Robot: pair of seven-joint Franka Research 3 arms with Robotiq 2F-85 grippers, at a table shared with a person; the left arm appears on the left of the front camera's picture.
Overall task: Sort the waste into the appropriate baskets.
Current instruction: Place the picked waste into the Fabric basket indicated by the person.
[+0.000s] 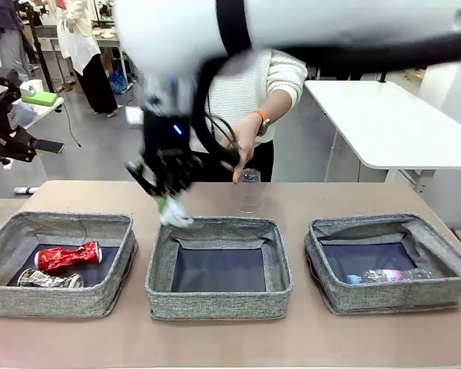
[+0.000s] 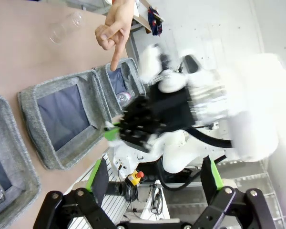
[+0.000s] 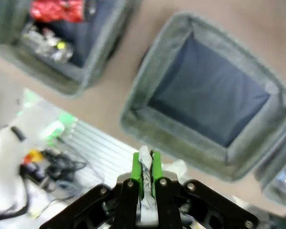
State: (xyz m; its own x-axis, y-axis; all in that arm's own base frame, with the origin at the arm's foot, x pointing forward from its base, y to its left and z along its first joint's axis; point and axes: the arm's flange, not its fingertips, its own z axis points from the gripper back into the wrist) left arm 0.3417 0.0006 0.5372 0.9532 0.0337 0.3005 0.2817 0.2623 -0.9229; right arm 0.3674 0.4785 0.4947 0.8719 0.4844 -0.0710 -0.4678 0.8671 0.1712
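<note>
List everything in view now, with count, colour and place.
table: one, brown, under everything.
left basket, middle basket, right basket: three, grey, in a row on table.
red can: one, red, in left basket.
dark can: one, dark, in left basket, nearer the robot.
bottle: one, clear with blue cap, lying in right basket.
cup: one, clear, on table beyond middle basket.
paper wad: one, white, in right pincer over middle basket's far left corner.
person's hand: one, orange wristband, above cup.
right pincer: one, black with green pads, shut on paper wad.
left pincer: one, black with green pads, open, empty.
</note>
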